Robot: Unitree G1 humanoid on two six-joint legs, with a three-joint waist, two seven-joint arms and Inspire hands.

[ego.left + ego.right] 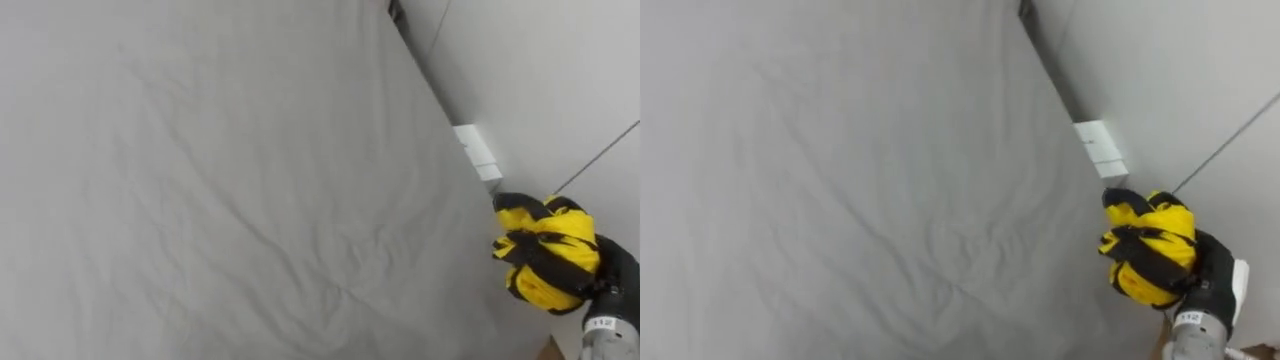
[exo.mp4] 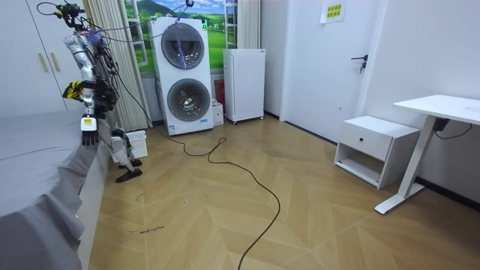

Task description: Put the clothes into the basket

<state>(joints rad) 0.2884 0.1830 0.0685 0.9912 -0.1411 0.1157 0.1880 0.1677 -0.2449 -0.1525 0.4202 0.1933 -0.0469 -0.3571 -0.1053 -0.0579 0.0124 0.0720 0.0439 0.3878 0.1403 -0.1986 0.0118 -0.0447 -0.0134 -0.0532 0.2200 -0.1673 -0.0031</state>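
One hand does the holding: the right hand (image 1: pixel 618 278) is clenched round a bunched yellow and black garment (image 1: pixel 545 258), which bulges out above and to the left of the dark fingers. The garment is clear of the bed (image 1: pixel 200 180), carried in the air just past the bed's right edge, and nothing lies between it and the grey sheet. In the eye views that edge runs on a slant from the top middle down to the lower right, and the bundle hangs beside its lower stretch. Farther up the same edge, a small white box sits in the gap beside the bed.

In the room view the robot stands upright against the long side edge of the bed, at the room view's left, the garment raised at chest height. Its left hand (image 2: pixel 88 135) hangs low by that edge; it is open.

A white slatted basket (image 2: pixel 137 141) stands on the wooden floor just beside the robot's feet, below the garment and well apart from it. Behind stand a curtain (image 2: pixel 120 60), a stacked washer and dryer (image 2: pixel 186 75) and a small white fridge (image 2: pixel 244 73). A white nightstand (image 2: pixel 375 148) and white desk (image 2: pixel 439 112) stand well off at the room view's right.
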